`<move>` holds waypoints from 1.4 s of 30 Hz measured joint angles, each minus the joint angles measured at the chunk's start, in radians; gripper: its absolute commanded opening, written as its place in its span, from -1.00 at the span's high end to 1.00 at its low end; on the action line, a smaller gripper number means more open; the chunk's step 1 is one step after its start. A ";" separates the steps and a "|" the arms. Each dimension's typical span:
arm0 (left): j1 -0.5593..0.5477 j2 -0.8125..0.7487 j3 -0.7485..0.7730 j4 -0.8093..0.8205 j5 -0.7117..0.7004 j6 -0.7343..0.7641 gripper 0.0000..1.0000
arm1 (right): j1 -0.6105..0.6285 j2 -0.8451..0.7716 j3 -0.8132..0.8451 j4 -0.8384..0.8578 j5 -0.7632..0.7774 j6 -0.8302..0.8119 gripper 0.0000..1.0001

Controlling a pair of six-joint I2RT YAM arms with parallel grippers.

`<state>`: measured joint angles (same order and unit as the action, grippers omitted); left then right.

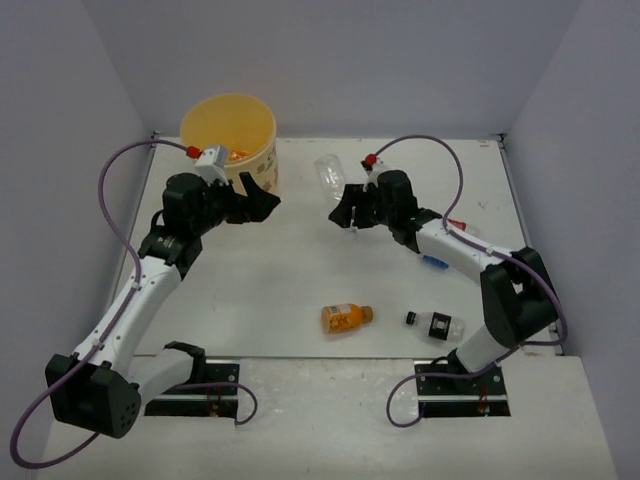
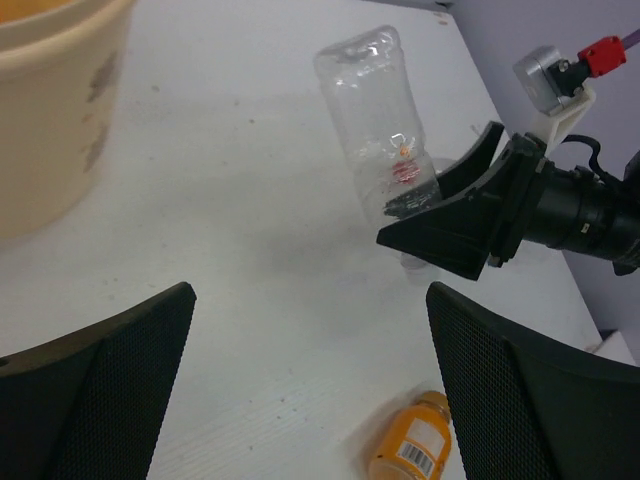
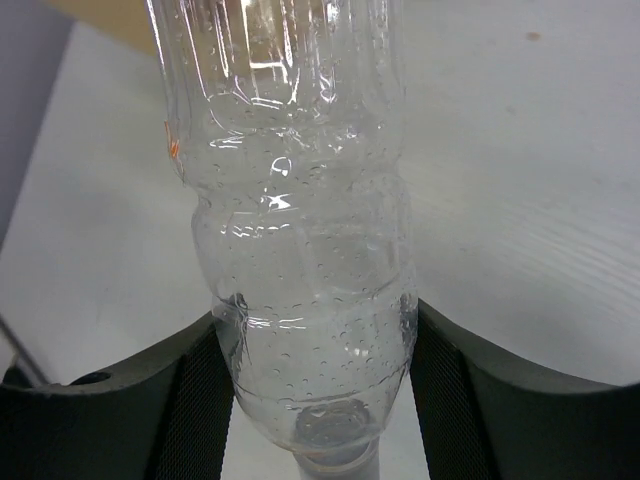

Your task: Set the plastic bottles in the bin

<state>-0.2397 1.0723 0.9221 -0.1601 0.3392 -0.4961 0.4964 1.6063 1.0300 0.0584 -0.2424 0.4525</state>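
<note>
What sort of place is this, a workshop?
Probably a robotics test booth: a left arm and right arm bolted to a white table, plain walls boxing it in, a yellow bin and clear bottle as props.

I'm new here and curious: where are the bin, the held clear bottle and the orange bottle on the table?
bin (image 1: 215, 120): overhead view, on its inner wall.
clear bottle (image 3: 300, 250): right wrist view, middle of its body.
orange bottle (image 1: 345, 319): overhead view, on its label.

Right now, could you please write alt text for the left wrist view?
The right gripper holds a clear bottle near its neck. A yellow bin sits upper left, an orange bottle lies at the bottom, and the open left gripper frames the foreground.
</note>
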 measured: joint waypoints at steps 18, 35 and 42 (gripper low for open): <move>-0.204 0.147 0.019 0.143 0.041 -0.078 0.13 | 0.157 -0.164 -0.089 0.130 -0.485 -0.129 0.17; -0.181 0.216 0.334 0.003 -0.276 -0.039 0.99 | 0.090 -0.368 -0.096 -0.043 0.001 -0.060 -0.98; -0.006 0.282 0.510 -0.021 -0.440 -0.010 0.89 | -0.150 -0.456 -0.115 -0.192 0.114 -0.196 -0.97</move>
<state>-0.2454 1.3548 1.4317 -0.1814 -0.1005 -0.5062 0.3465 1.1506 0.9153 -0.1340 -0.1282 0.2570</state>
